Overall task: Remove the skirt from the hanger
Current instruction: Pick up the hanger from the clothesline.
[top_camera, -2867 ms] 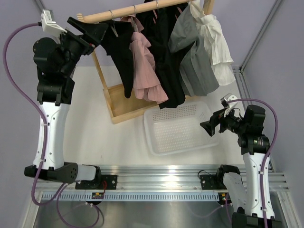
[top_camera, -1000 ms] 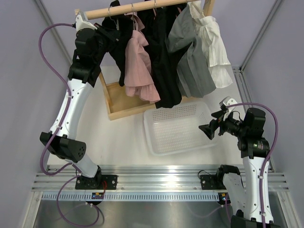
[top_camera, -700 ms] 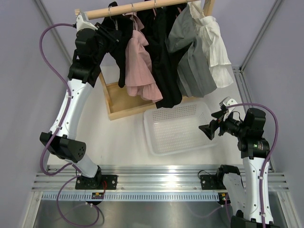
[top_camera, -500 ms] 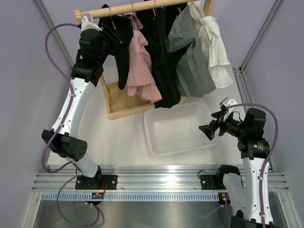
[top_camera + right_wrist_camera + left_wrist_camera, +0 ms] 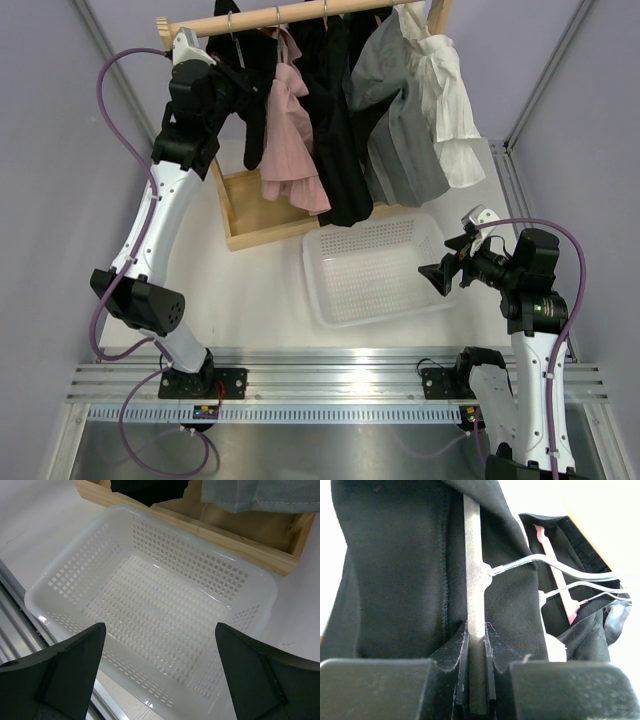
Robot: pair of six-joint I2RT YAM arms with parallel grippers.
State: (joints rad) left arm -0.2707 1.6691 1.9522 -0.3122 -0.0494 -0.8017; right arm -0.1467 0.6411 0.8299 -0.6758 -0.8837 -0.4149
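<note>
A black skirt (image 5: 255, 120) hangs at the left end of the wooden rail (image 5: 270, 15), clipped to a pale grey hanger (image 5: 475, 580) with a wire hook. My left gripper (image 5: 238, 88) is up at the rail, reaching into the black cloth. In the left wrist view my left gripper (image 5: 476, 640) is shut on the hanger's flat bar, with the skirt (image 5: 405, 570) draped on both sides of it. My right gripper (image 5: 432, 275) hovers low at the right, beside the white basket (image 5: 310, 270). The right wrist view shows my right gripper (image 5: 160, 630) wide open and holding nothing.
More clothes crowd the rail to the right: a pink garment (image 5: 290, 130), a black one (image 5: 335, 120), a grey one (image 5: 400, 120) and a white one (image 5: 445, 90). The rack's wooden base (image 5: 240, 215) lies below, with the perforated basket (image 5: 200, 527) in front of it.
My left arm has come in from the left to the rail's left end. Its jaws shut on the hanger bar. The clothes swung slightly left. The right arm stayed still.
</note>
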